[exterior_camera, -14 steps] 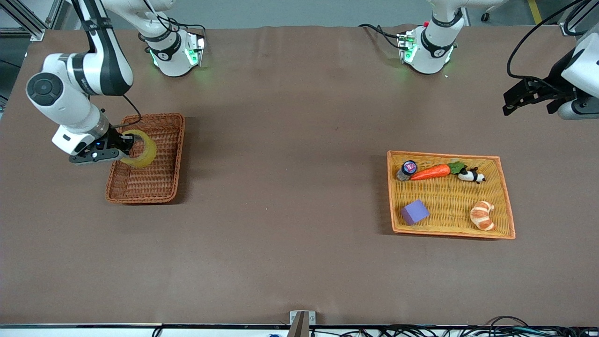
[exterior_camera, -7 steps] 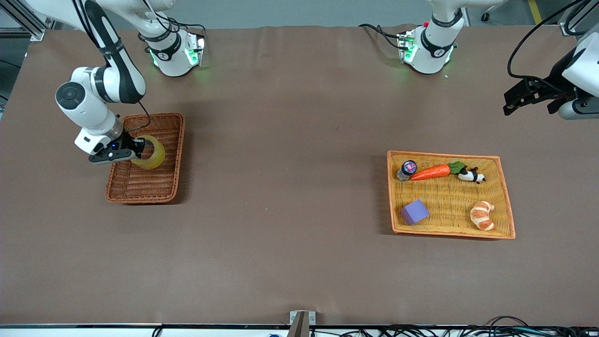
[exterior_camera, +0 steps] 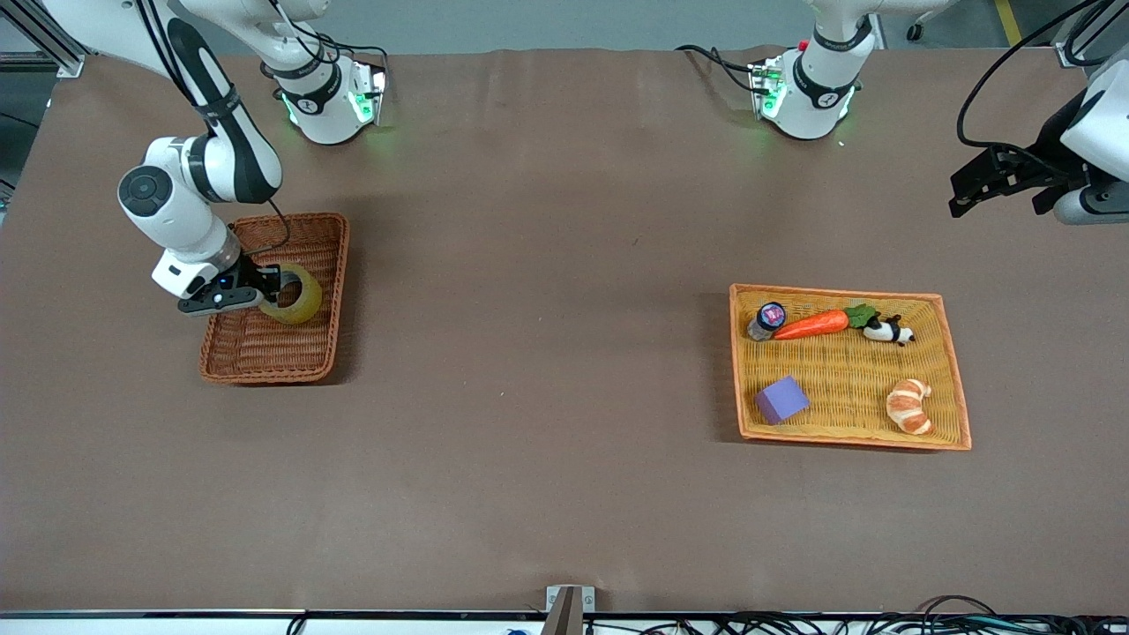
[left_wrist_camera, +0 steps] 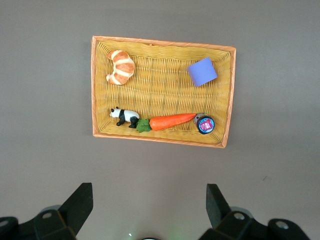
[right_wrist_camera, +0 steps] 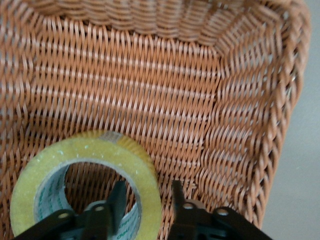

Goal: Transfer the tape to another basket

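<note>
Right gripper (exterior_camera: 269, 295) is low over the basket (exterior_camera: 309, 234), and its two fingers are opening around the wall of the tape (exterior_camera: 295, 295), one finger inside the ring and one outside. In the right wrist view the fingers (right_wrist_camera: 119, 197) sit a little apart with the band of the tape (right_wrist_camera: 85, 175) between them. The tape is a yellow ring, tilted, down inside the reddish-brown basket (right_wrist_camera: 250, 100) near the woven floor. It cannot be told whether the tape touches the floor.

At the other end of the table the left gripper (exterior_camera: 979, 190) waits up in the air over the bare table, near the left arm's end. In the left wrist view its two fingers (left_wrist_camera: 77, 205) stand wide apart and hold nothing.

On the table toward the left arm's end lies a flat yellow tray (exterior_camera: 957, 388) with an orange rim. In it are a carrot (exterior_camera: 811, 324), a small panda (exterior_camera: 886, 330), a croissant (exterior_camera: 909, 406), a purple block (exterior_camera: 781, 399) and a little round jar (exterior_camera: 767, 319).
</note>
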Available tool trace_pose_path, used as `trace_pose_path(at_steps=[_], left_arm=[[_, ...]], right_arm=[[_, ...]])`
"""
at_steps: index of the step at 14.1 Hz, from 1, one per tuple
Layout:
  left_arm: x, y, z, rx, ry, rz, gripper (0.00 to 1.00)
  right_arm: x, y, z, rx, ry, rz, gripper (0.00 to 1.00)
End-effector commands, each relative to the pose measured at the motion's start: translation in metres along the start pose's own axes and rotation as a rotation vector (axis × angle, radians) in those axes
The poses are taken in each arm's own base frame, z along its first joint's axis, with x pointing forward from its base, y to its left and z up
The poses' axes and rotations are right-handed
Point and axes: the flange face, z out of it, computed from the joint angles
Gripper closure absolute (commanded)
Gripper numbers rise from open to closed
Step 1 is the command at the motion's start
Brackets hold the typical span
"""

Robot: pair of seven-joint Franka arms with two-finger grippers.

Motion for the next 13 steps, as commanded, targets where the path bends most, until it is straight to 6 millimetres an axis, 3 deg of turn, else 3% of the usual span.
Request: trace_pose_path(at_steps=[1, 4, 7, 9, 13], left_arm=[[0.000, 0.000, -0.005, 0.002, 0.000, 0.016, 0.00], [0.000, 0.001, -0.004, 0.002, -0.002, 0.018, 0.00], [0.002, 0.001, -0.004, 0.002, -0.002, 0.021, 0.00], [0.005, -0.001, -0.002, 0.003, -0.005, 0.020, 0.00], [0.007, -0.001, -0.004, 0.003, 0.000, 0.019, 0.00]], right_arm=[[0.022, 0.004, -0.057, -0.004, 0.005, 0.009, 0.00], [0.074, 0.015, -0.148, -0.015, -0.072, 0.083, 0.00], [0.107, 0.025, -0.235, 0.037, -0.079, 0.162, 0.00], [0.117, 0.036, -0.296, 0.053, -0.074, 0.258, 0.00], [0.115, 0.050, -0.381, 0.126, -0.058, 0.296, 0.00]])
